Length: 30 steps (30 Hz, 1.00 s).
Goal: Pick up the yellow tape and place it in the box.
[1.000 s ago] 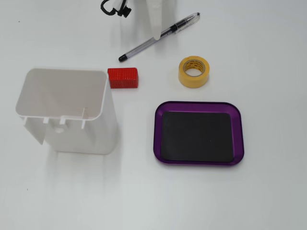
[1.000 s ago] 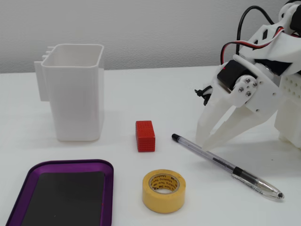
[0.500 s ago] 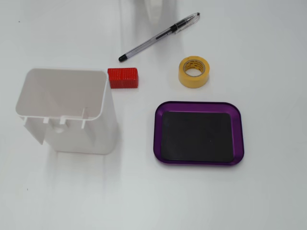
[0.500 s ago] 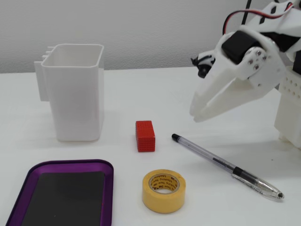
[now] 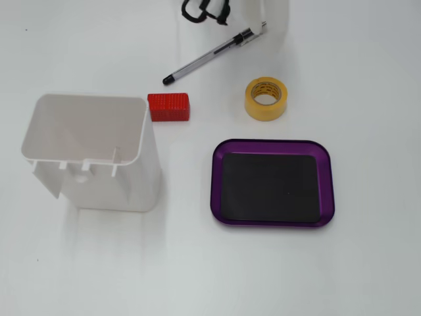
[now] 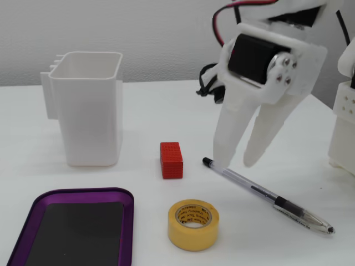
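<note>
Inventory of my white surface (image 5: 368,263), as seen in both fixed views.

Tool (image 6: 237,164): mine, white plastic, two long fingers pointing down in the right half of the side-on fixed view, tips slightly parted with a narrow gap between them, holding nothing. It hangs over the clear clip end of the pen. In the top-down fixed view only a sliver of it and a loop of black cable show at the top edge.

Yellow tape (image 5: 266,99): lying flat on the surface, hole up, upper centre-right of the top-down view; in the side-on view (image 6: 193,224) it sits at the lower centre, in front of my tool and apart from it. Untouched.

Box (image 5: 273,224): purple tray with a black inside, right of centre in the top-down view, just below the tape and not touching it; lower left corner in the side-on view (image 6: 128,221). Nothing in it.

Pen (image 5: 209,58): clear barrel, black cap, lying diagonally near the top centre of the top-down view.

Red ribbed block (image 5: 169,106): left of the tape, beside the container.

Tall white container (image 5: 135,174): open-topped, left half of the top-down view.
</note>
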Motion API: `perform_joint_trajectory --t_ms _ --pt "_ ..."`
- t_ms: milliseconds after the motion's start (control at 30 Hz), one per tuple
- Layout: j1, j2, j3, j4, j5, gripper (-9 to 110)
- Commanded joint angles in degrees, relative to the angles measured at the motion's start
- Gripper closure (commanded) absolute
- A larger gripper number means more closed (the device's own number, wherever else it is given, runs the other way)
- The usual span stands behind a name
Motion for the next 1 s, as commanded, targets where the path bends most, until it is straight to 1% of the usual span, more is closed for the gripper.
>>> perform_joint_trajectory --t_ms 0,167,400,633,967 --pt "-1.32 -6.06 -4.57 0.09 -0.35 86" --pt "-1.14 -9.93 -4.22 -4.22 -0.44 86" --pt "-0.97 -10.63 -3.6 -6.86 -0.53 86" --pt "4.39 -12.39 2.11 -13.45 -0.97 86" --pt "4.66 -13.1 4.92 -15.82 -0.88 86"
